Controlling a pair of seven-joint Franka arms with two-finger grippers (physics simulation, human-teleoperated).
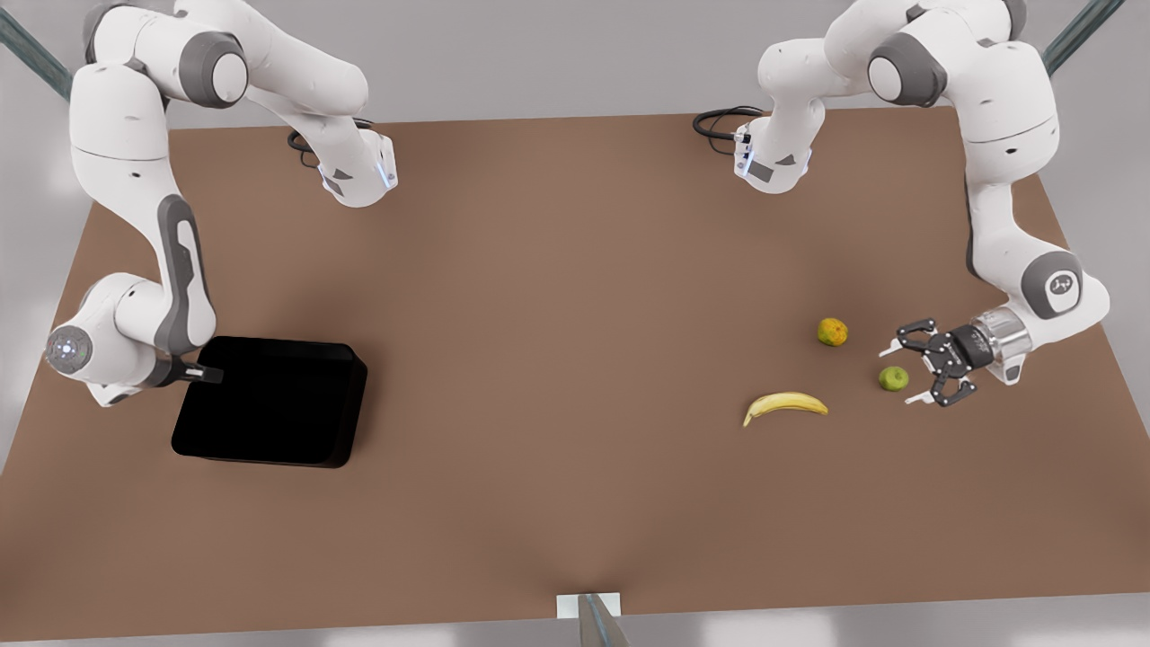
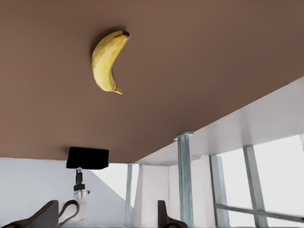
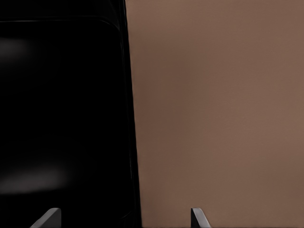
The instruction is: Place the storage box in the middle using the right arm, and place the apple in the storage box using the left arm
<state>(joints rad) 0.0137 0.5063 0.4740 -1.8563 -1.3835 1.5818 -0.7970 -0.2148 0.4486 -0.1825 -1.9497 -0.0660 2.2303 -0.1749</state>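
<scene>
The black storage box [image 1: 269, 413] lies on the brown table at the front view's left. My right gripper [image 1: 214, 372] is at its left rim, open, with the box wall [image 3: 130, 118] between the two white-tipped fingers [image 3: 197, 217]. The yellowish-green apple [image 1: 893, 378] rests on the table at the front view's right. My left gripper [image 1: 901, 373], the wide claw, stands open with the apple below its fingertips, not closed on it. Its fingers [image 2: 164, 216] are spread wide in the left wrist view.
An orange-yellow fruit [image 1: 833, 332] sits just beyond the apple, and a banana [image 1: 784, 404] [image 2: 107, 59] lies to the apple's left in the front view. The table [image 1: 575, 296] stretches wide between box and fruit. The box [image 2: 88, 157] appears far off.
</scene>
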